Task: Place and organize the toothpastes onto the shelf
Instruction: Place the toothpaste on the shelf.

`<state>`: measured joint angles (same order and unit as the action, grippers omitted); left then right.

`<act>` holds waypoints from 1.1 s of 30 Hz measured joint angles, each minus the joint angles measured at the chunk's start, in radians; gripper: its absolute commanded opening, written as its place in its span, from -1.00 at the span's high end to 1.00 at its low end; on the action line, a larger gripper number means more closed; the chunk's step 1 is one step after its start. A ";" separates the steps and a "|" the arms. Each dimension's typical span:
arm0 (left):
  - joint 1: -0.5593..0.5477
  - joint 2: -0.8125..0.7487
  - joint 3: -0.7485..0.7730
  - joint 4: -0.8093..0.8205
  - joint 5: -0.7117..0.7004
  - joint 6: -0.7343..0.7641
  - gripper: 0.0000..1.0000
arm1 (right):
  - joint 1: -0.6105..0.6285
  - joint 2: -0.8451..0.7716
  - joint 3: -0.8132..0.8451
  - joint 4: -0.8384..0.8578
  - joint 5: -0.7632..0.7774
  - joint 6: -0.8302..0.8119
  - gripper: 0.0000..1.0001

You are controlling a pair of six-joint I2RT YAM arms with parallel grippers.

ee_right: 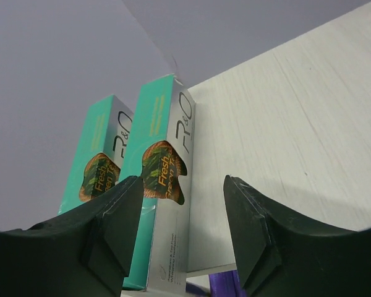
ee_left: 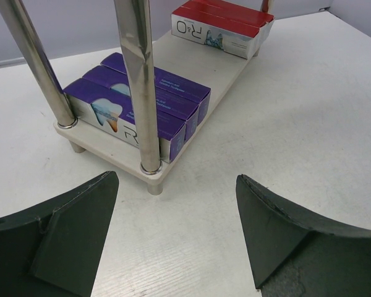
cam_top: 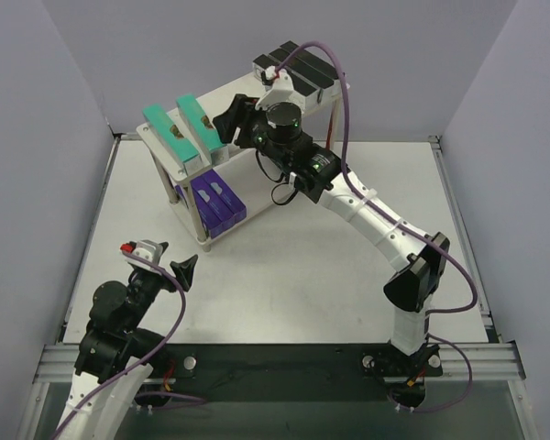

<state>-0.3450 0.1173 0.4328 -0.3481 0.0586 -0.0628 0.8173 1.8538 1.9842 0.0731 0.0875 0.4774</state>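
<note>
While the left gripper gapes empty by the shelf, the right gripper stands parted, holding nothing, beside teal toothpastes.

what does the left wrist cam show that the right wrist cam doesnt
Only the left wrist view: three purple cartons and red cartons on the lower board, two metal legs, the table, and the open left gripper.
Only the right wrist view: two teal cartons side by side on the top board, and the open right gripper.
Both: the shelf, though the right wrist view catches only a purple sliver below.
</note>
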 measured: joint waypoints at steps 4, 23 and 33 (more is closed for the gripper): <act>0.000 0.000 0.000 0.000 0.000 0.000 -0.76 | 0.000 0.045 0.005 0.001 -0.022 0.056 -0.07; 0.000 0.000 0.000 0.000 0.000 0.000 -0.76 | -0.014 0.133 0.088 0.042 -0.156 0.186 0.23; 0.000 0.000 0.000 0.000 0.001 0.000 -0.76 | -0.022 0.153 0.112 0.048 -0.212 0.205 0.29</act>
<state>-0.3450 0.1173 0.4328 -0.3481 0.0593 -0.0624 0.7956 2.0068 2.0964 0.1215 -0.1249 0.6823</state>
